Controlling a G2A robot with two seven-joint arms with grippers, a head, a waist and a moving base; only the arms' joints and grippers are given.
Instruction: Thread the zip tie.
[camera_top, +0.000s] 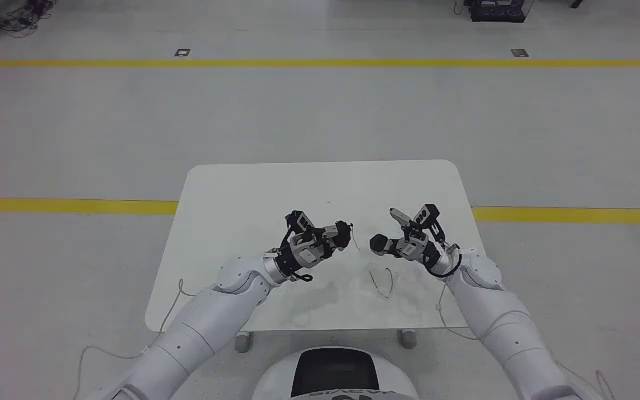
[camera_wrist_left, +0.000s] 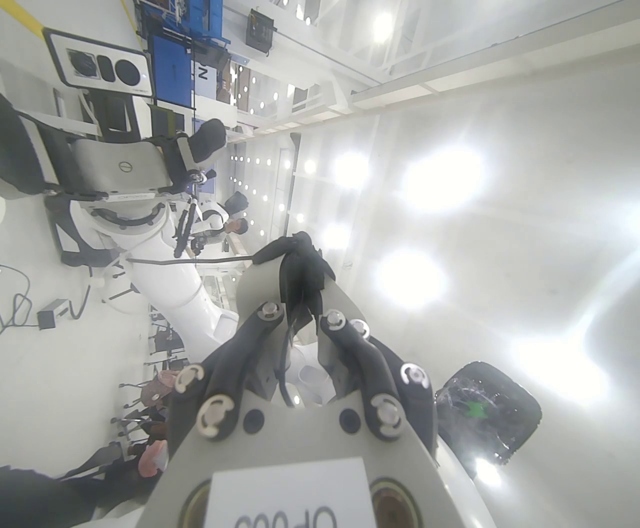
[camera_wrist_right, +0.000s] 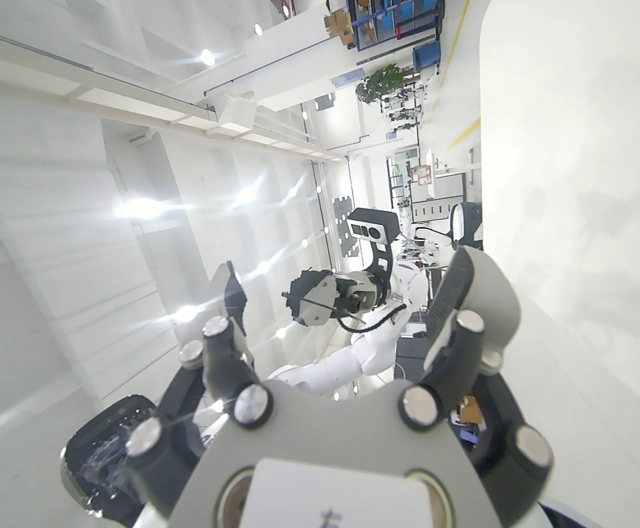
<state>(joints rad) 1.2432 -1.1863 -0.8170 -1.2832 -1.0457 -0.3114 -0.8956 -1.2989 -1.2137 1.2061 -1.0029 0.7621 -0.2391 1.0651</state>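
Thin black plastic zip tie (camera_wrist_left: 155, 260): held above the white rectangular table (camera_top: 230, 200), in the gap between the two arms, left of centre of that gap.

Left gripper (camera_wrist_left: 295, 250): positioned over the near middle of the table, seen in the top view at (camera_top: 340, 233). Its fingers (camera_wrist_left: 260, 280) are pressed together with no gap, and the zip tie is pinched at their tips. From the pinch point the strap runs out in a gentle curve as a narrow strip, clear of the table surface. In the right wrist view the strap (camera_wrist_right: 320, 306) crosses the closed fingertips of the left gripper (camera_wrist_right: 310, 300) and projects past them on both sides.

Right gripper (camera_wrist_right: 345, 280): positioned just right of the left gripper and lower, seen in the top view at (camera_top: 390, 228). Its fingers (camera_wrist_right: 235, 295) are spread wide with nothing between them. The two grippers face each other. The zip tie is near the right gripper's fingers but apart from them.
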